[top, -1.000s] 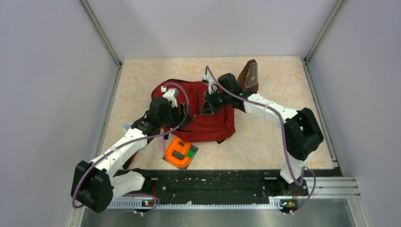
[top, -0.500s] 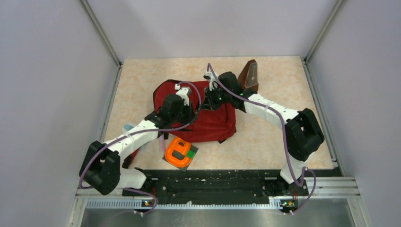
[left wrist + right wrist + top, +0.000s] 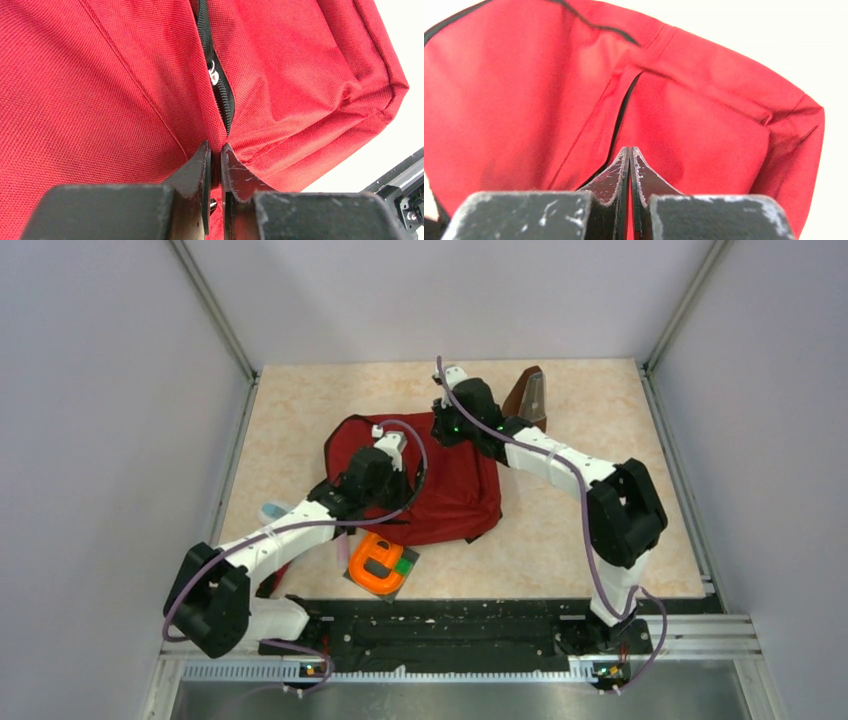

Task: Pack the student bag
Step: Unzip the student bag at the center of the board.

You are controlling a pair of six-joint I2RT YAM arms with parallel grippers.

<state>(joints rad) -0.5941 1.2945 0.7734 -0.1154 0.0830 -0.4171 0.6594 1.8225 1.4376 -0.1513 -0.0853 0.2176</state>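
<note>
Moved: left claw [image 3: 215,148], now further over the dark red fabric backpack [image 3: 462,495] lying mid beige surface [image 3: 570,530]; clenched on fabric at the black zipper [image 3: 223,97]. Right claw [image 3: 630,151]: clenched at far edge, contents indeterminate. Advice: spread the opening gently, evenly.

Robot test cell, lab-like
Plain grey panels [image 3: 100,390] on aluminium posts [image 3: 215,310] wall in a beige table [image 3: 300,400] (mounting rail [image 3: 450,670] along its near edge).
</note>
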